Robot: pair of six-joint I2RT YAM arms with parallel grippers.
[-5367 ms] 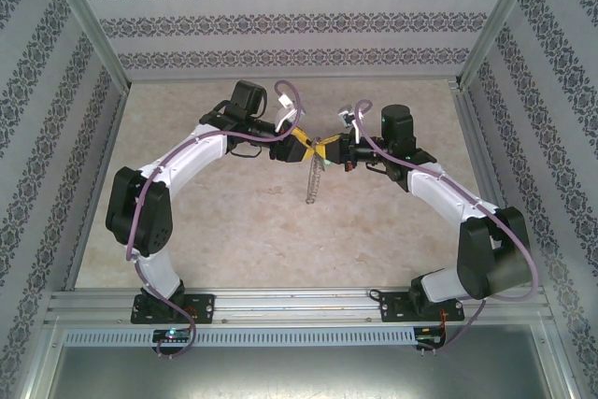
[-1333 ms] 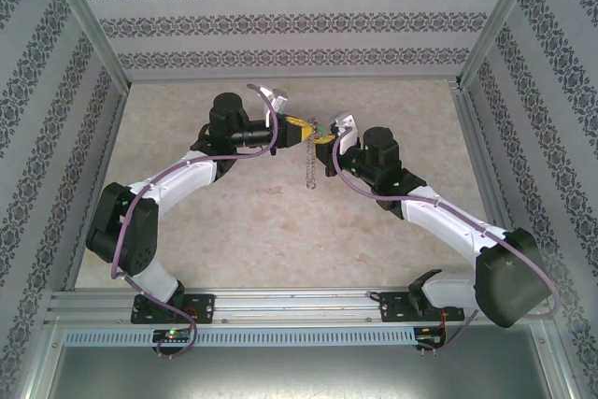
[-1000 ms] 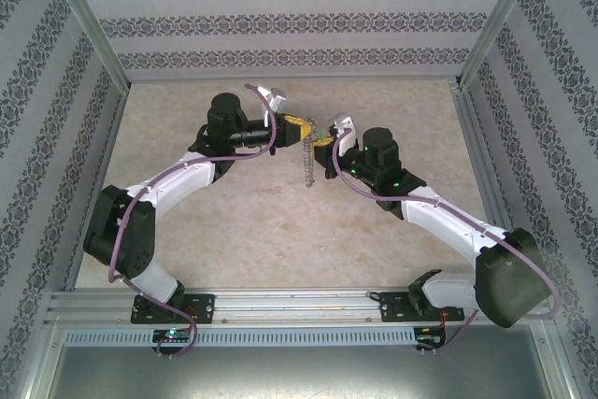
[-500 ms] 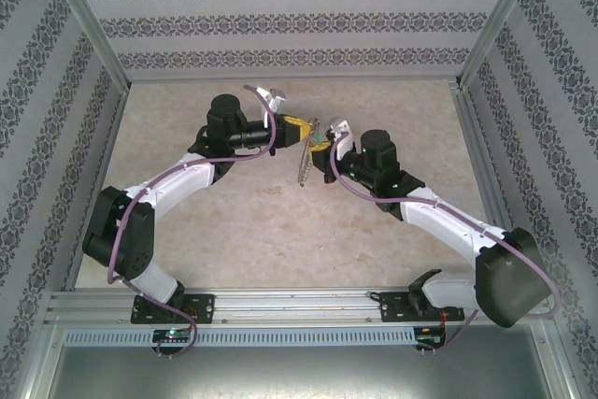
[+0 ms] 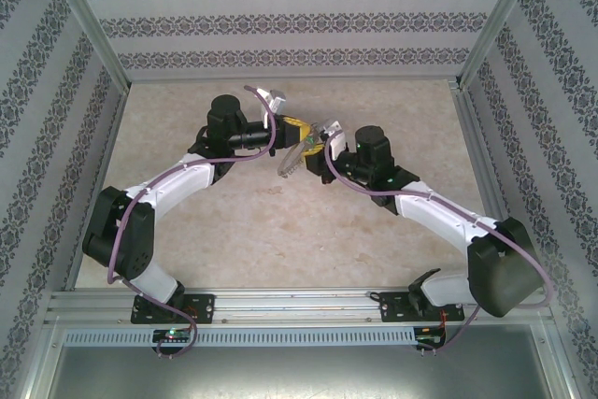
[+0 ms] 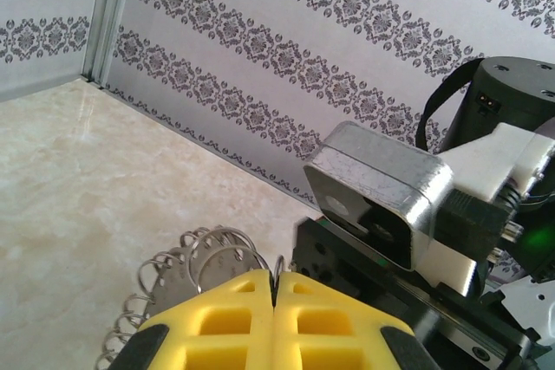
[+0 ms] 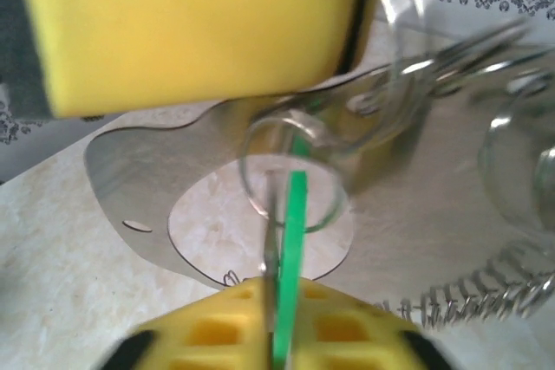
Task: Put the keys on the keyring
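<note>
The keyring's thin wire (image 6: pixel 279 264) stands up between the yellow pads of my left gripper (image 6: pixel 274 279), which is shut on it. Grey tags and small rings (image 6: pixel 204 257) hang from it on the left. The key (image 7: pixel 296 214), a green strip, sits edge-on between the pads of my right gripper (image 7: pixel 284 296), pressed beside a thin metal wire. Its tip reaches into a round ring (image 7: pixel 334 205) of the keyring, just under my left gripper's pad (image 7: pixel 191 23). From above, the two grippers (image 5: pixel 297 130) (image 5: pixel 320 144) meet mid-table, with the beaded chain (image 5: pixel 291 164) hanging slanted.
A flat grey tag (image 7: pixel 147 171) with a round hole and a coiled chain (image 7: pixel 468 301) hang behind the key. The right wrist's camera housing (image 6: pixel 381 197) is close in front of my left gripper. Patterned walls (image 5: pixel 299 21) enclose the beige tabletop (image 5: pixel 280 231).
The right arm has moved left, pushing its gripper up against the left gripper. The hanging chain has swung left and now slants. The left arm has risen.
</note>
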